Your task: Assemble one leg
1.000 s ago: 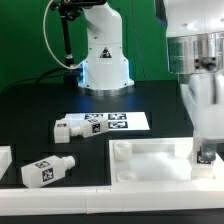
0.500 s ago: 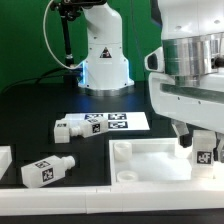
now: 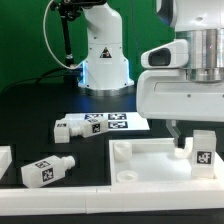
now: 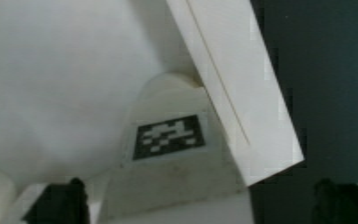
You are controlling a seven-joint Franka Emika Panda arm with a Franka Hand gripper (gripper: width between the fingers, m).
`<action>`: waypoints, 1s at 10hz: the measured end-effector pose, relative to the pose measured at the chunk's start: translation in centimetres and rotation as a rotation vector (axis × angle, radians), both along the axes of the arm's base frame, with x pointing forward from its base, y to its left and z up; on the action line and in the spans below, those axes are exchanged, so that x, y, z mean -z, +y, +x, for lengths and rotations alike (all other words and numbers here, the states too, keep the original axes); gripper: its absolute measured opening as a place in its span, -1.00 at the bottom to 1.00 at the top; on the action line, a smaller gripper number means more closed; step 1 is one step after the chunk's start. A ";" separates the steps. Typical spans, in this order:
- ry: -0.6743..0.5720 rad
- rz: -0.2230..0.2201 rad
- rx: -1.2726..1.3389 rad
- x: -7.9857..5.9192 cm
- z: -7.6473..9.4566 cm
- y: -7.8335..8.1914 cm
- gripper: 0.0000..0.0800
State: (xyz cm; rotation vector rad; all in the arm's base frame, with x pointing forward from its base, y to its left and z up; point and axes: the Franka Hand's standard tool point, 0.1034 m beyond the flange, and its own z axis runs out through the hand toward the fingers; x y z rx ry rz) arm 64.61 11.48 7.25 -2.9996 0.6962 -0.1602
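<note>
A white leg (image 3: 205, 157) with a black-and-white tag stands upright at the right end of the large white tray-like panel (image 3: 150, 158). In the wrist view the leg (image 4: 171, 138) shows its tag, with the panel wall (image 4: 229, 90) beside it. My gripper (image 3: 198, 143) hangs just above the leg. It is open, and its dark fingertips (image 4: 60, 200) stand wide apart on either side of the leg without touching it. The gripper (image 4: 202, 205) holds nothing.
Two more tagged legs lie loose on the black table, one (image 3: 40, 170) at the front of the exterior view's left and one (image 3: 68, 129) beside the marker board (image 3: 118, 122). A white part (image 3: 4, 160) shows at the left edge. The robot base (image 3: 104, 60) stands behind.
The gripper has turned above the panel's right end. The leg still stands between the spread fingers.
</note>
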 end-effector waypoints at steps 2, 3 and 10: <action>0.003 0.010 0.083 0.0 0.0 0.0 -0.06; 0.012 0.018 0.171 0.2 -0.2 -0.2 -0.06; 0.103 0.187 1.287 0.4 -0.2 0.1 -0.27</action>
